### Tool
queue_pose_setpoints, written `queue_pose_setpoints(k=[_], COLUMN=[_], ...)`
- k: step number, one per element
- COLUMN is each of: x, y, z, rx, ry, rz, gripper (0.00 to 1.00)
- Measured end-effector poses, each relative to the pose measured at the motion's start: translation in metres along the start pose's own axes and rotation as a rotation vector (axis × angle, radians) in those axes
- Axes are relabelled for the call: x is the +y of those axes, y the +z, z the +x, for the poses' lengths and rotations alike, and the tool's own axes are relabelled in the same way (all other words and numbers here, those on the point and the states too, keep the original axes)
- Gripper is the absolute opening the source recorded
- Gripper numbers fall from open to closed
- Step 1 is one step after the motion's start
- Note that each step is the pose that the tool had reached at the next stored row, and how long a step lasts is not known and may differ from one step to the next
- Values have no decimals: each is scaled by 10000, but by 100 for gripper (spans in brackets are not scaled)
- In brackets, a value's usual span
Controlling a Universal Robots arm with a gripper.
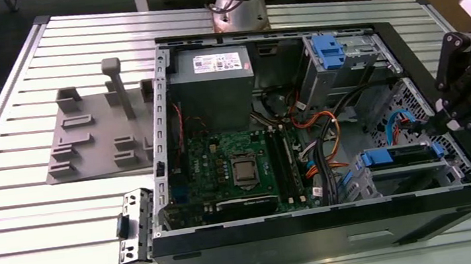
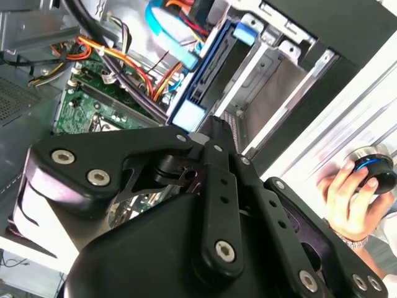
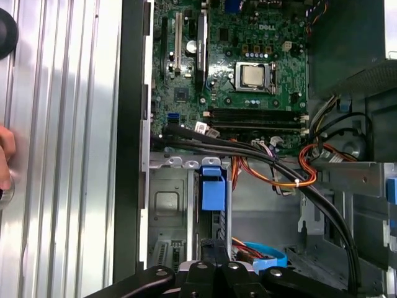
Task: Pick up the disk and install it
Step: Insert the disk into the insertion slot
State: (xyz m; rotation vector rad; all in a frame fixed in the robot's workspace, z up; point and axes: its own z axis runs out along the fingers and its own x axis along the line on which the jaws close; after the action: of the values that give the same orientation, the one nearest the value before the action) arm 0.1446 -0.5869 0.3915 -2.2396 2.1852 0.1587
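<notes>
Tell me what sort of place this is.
Probably a robotics lab bench for computer assembly: an open PC case lies on a slatted metal table, with a grey fixture beside it and the arm's gripper at the case.

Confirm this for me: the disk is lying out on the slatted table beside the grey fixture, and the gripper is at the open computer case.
Not quite. The disk is not out on the table; the exterior view shows it sitting in the drive bay inside the computer case, on that view's right. The gripper is indeed at the case, right by the disk.
</notes>
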Motion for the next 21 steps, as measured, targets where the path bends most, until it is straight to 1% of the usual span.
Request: queue_pose_setpoints(k=[6,11,14,17,19,21], x=[-160,-260,-323,-367,-375,-376], y=[51,105,135,181,219,236], z=[-3,-12,-35,-52,-53,-54], rx=[-4,-4,-3,-3,-6,-3], ry=[4,6,8,9,9,11], rz=[-57,-95,-116,-129,-132,-132], gripper=[10,10,10,10,10,10])
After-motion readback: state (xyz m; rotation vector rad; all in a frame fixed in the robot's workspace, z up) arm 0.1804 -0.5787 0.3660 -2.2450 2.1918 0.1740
